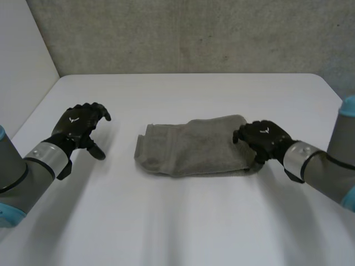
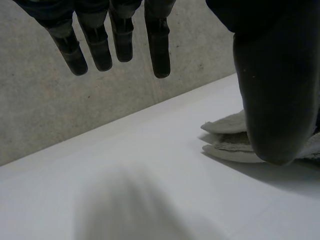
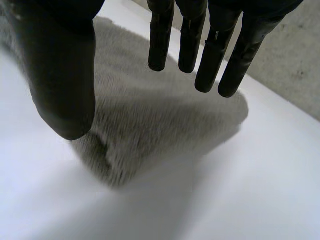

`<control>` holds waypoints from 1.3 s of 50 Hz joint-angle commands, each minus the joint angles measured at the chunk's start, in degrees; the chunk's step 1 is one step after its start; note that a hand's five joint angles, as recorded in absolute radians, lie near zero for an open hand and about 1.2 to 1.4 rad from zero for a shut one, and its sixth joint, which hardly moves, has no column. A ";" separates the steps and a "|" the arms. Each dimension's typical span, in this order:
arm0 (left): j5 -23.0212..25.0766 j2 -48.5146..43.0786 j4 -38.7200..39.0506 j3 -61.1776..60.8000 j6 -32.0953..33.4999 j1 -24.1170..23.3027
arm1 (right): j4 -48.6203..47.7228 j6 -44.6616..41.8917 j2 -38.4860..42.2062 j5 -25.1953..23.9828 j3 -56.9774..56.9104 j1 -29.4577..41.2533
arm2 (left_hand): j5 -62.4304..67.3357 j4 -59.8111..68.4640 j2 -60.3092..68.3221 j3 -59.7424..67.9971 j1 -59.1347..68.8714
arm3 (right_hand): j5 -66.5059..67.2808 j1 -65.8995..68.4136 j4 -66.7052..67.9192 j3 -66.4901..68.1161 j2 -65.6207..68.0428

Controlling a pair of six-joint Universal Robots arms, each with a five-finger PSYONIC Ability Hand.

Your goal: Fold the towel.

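**On the table point(image 1: 183, 221): grey towel point(image 1: 191, 147) down, both hands released**

Head view: the towel lies mid-table as a rumpled, doubled-over bundle. Stacked layers show at the end that faces the left arm. The left hand point(image 1: 77, 126) is well apart from that end, with fingers loosely bent and nothing in them. The right hand point(image 1: 265, 138) sits at the towel's opposite end, over its edge. From this angle I can't tell whether it touches the cloth. A grey wall point(image 1: 194, 33) stands behind the table, beyond the towel.

Left wrist view: the left hand point(image 2: 272, 100) is released. Its fingers point(image 2: 159, 47) hang straight, the thumb stands apart from them, and nothing sits between. The towel point(image 2: 225, 150) end shows just past the thumb, two layers stacked flat on the table and clear of the hand.

Right wrist view: the right hand point(image 3: 62, 85) is also released. Its fingers point(image 3: 160, 45) are straight and the thumb is spread wide, with no cloth pinched. The towel point(image 3: 150, 125) lies under the palm and fingertips, and one rounded corner sits near the thumb. Whether the fingertips touch the towel is unclear.
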 commanded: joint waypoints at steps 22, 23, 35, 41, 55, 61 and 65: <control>-0.44 1.95 -0.70 5.67 -1.13 -3.67 | -0.07 0.70 -1.36 -2.02 -12.27 7.67 | -1.23 -3.06 -2.65 -2.61 -2.77 | 52.21 52.22 52.29 52.17 51.93; -0.44 1.95 -0.70 5.69 -1.14 -3.68 | -0.05 0.71 -1.35 -2.02 -12.31 7.71 | -1.23 -3.06 -2.65 -2.61 -2.77 | 52.21 52.22 52.29 52.17 51.93; -5.62 1.51 -0.53 12.36 -7.11 -7.72 | 8.11 0.54 20.59 2.80 -34.61 31.52 | -1.23 -3.06 -2.65 -2.61 -2.77 | 52.21 52.22 52.29 52.17 51.93; -5.98 0.45 -0.26 12.98 -7.46 -7.89 | 10.32 0.18 25.63 5.53 -39.82 32.06 | -1.23 -3.06 -2.65 -2.61 -2.77 | 52.21 52.22 52.29 52.17 51.93; -6.15 -4.56 -0.62 15.97 -8.25 -11.41 | 10.14 10.38 11.83 8.08 -33.93 23.18 | -0.89 -2.72 -2.31 -2.27 -2.43 | -17.79 -17.78 -17.71 -17.83 -18.07; -6.15 -7.71 -1.23 15.27 -10.97 -14.65 | 9.26 11.70 11.91 8.00 -31.74 20.02 | -0.55 -2.39 -1.98 -1.93 -2.10 | -17.79 -17.78 -17.71 -17.83 -18.07; -6.15 -11.05 -3.68 15.00 -10.72 -16.50 | 9.35 11.87 15.95 8.08 -32.00 19.58 | -0.38 -2.22 -1.81 -1.76 -1.93 | -17.79 -17.78 -17.71 -17.83 -18.07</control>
